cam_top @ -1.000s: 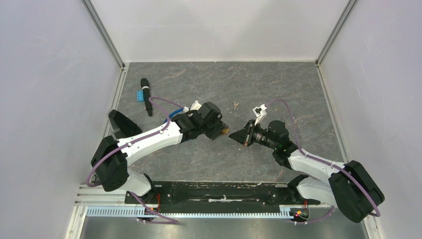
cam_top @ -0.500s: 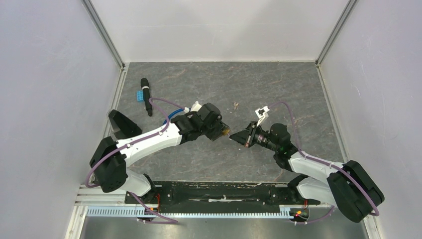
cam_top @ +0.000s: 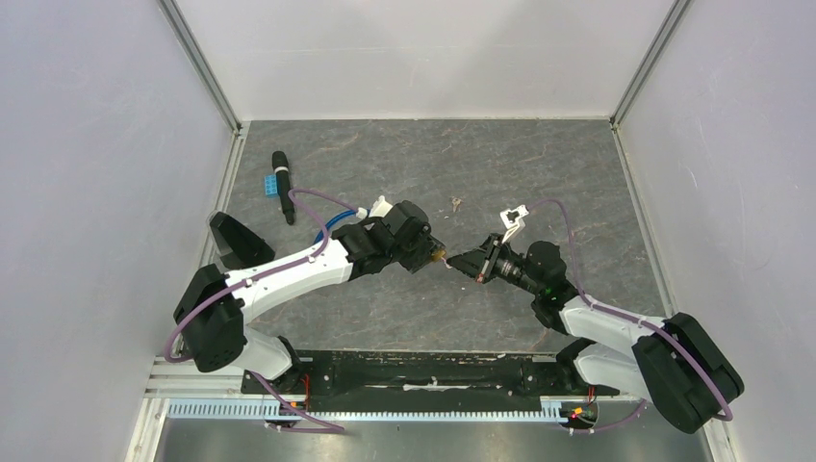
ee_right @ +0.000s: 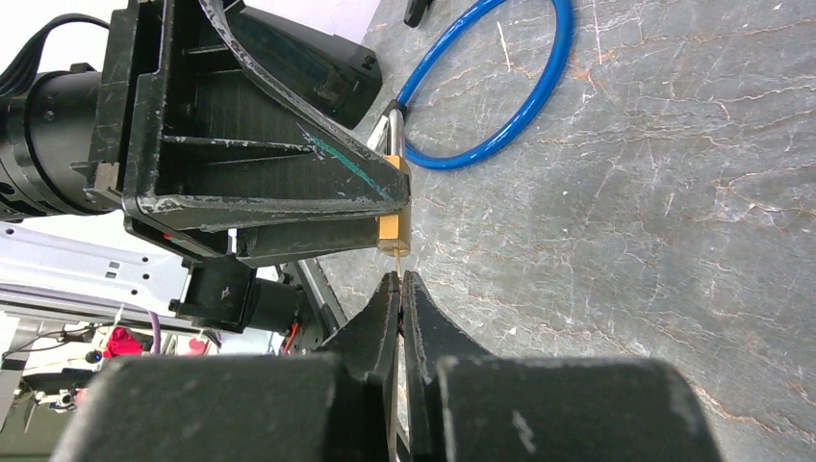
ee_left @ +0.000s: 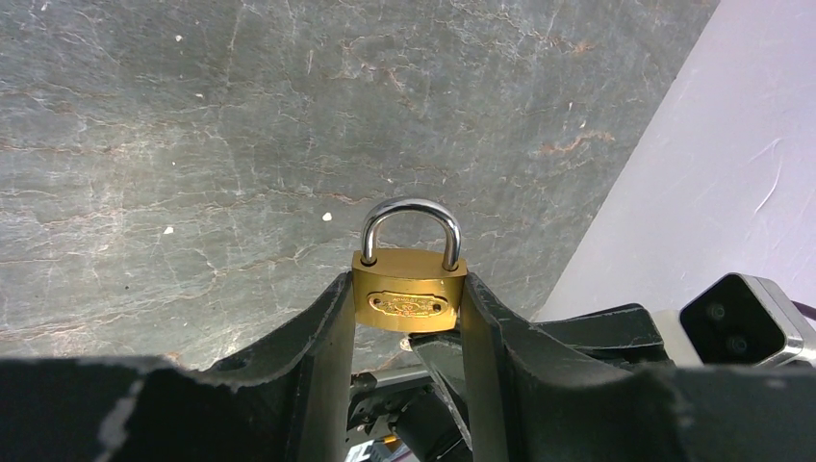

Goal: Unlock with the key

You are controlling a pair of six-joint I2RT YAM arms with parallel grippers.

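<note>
Padlock (ee_left: 409, 300) clamped by body in part-open left gripper (ee_left: 407, 287), above table (cam_top: 539, 173) middle. Right gripper (ee_right: 399, 281) pinched closed on key (ee_right: 397, 256), directly facing padlock's underside. Blade along approach axis, tip at or just in keyhole, cannot tell which. Right wrist view shows contact; left wrist view hides it behind padlock.

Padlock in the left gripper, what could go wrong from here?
The padlock is pinched only by its sides in the left gripper, so twisting could spin or slip it. Only a thin sliver of key shows past the shut right gripper; slightly off line, it might bend or jam.
</note>
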